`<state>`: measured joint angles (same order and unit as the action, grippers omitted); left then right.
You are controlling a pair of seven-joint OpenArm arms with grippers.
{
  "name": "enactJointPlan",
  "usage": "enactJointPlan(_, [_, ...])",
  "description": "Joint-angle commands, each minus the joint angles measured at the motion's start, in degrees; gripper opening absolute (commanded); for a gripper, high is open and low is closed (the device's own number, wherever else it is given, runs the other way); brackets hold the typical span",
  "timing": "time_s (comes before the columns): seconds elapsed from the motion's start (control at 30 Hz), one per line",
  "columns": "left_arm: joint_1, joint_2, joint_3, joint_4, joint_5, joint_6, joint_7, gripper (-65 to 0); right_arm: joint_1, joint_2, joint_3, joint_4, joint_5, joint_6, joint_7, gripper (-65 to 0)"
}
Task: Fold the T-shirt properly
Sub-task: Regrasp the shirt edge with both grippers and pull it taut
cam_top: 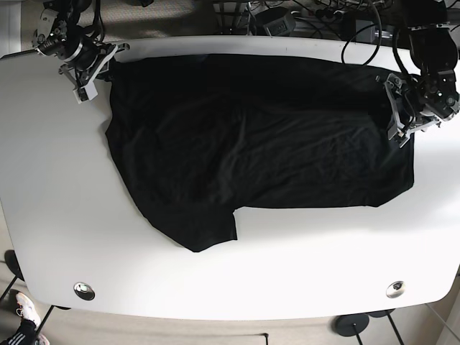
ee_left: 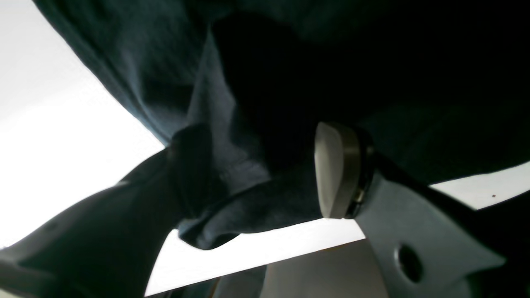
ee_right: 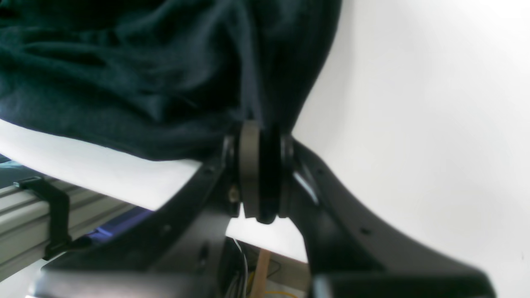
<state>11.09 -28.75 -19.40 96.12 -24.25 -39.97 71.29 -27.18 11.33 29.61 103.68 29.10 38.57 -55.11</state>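
A black T-shirt (cam_top: 251, 151) lies spread on the white table (cam_top: 287, 273), with one sleeve pointing toward the front edge. My right gripper (ee_right: 265, 174) is shut on the shirt's edge; dark fabric (ee_right: 124, 74) bunches out of its pads. In the base view it (cam_top: 97, 65) sits at the shirt's far left corner. My left gripper (ee_left: 256, 178) stands open with a fold of shirt fabric (ee_left: 232, 136) lying between its fingers; one pale pad (ee_left: 331, 169) shows bare. In the base view it (cam_top: 397, 118) is at the shirt's right edge.
Cables and equipment (cam_top: 302, 14) crowd the floor behind the table's far edge. An aluminium rail with a black clip (ee_right: 49, 211) runs below the table edge in the right wrist view. Two round metal fittings (cam_top: 84, 290) sit near the front corners.
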Motion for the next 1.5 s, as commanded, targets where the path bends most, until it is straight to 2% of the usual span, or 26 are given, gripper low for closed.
enactJointPlan(0.03, [-0.41, -0.92, -0.51, 0.72, -0.06, -0.03, -0.21, -28.3, 0.06, 0.76, 0.42, 0.81, 0.83, -0.02, 1.18, -62.9])
enactJointPlan(0.27, [-0.32, -2.15, -3.06, -0.25, 0.29, -0.03, -1.62, -28.5, 0.06, 0.76, 0.33, 0.72, 0.83, -0.02, 1.18, -62.9])
enactJointPlan(0.57, [-0.67, -3.47, -2.89, -5.35, 0.12, -0.03, -1.79, -28.6, 0.06, 0.76, 0.50, 0.72, 0.83, 0.07, 1.18, -62.9])
enactJointPlan(0.63, [-0.67, -3.47, -2.98, -5.61, 0.21, -0.03, -1.79, -34.0, 0.06, 0.76, 0.50, 0.72, 0.83, 0.07, 1.18, -62.9])
enactJointPlan(0.77, [-0.85, -3.47, -3.33, -5.70, 0.21, -0.03, -1.79, -57.8, 0.06, 0.76, 0.50, 0.72, 0.83, 0.07, 1.18, -62.9])
enactJointPlan(0.8, [-0.85, -3.47, -4.56, -5.35, 0.21, -0.03, -1.79, -58.9, 0.06, 0.76, 0.50, 0.72, 0.83, 0.07, 1.18, -62.9])
enactJointPlan(0.93, [-3.31, -3.47, -12.29, -5.61, 0.21, -0.03, -1.79, -59.0, 0.06, 0.76, 0.42, 0.72, 0.83, 0.07, 1.18, -62.9])
enactJointPlan(1.0, [-4.10, -6.02, -14.32, -5.79, 0.29, -0.03, -1.79, -59.0, 0.06, 0.76, 0.42, 0.72, 0.83, 0.16, 1.18, -62.9])
enactJointPlan(1.23, [-11.66, -10.24, -14.40, -19.68, 0.21, -0.03, -1.88, -58.6, 0.06, 0.76, 0.24, 0.72, 0.83, 0.16, 1.18, -62.9])
enactJointPlan(1.27, [-12.72, -10.94, -14.32, -21.61, 0.21, -0.03, -1.88, -57.2, 0.06, 0.76, 0.24, 0.72, 0.83, 0.16, 1.18, -62.9])
enactJointPlan(1.37, [-14.56, -11.29, -14.58, -24.34, -0.15, -0.03, -1.88, -38.1, 0.06, 0.76, 0.33, 0.81, 1.01, 0.16, 1.18, -62.9])
enactJointPlan(1.4, [-14.48, -11.29, -14.58, -23.37, -0.23, -0.03, -1.88, -34.7, 0.06, 0.76, 0.42, 0.89, 1.18, 0.16, 1.18, -62.9])
enactJointPlan(1.47, [-11.66, -9.97, -14.67, -18.53, -0.23, -0.03, -3.11, -34.7, 0.06, 0.76, 0.50, 0.98, 1.27, 0.16, 1.18, -62.9])
enactJointPlan(1.5, [-9.11, -9.01, -14.84, -15.46, -0.32, -0.03, -5.48, -35.8, 0.06, 0.76, 0.59, 0.98, 1.27, 0.16, 1.18, -62.9])
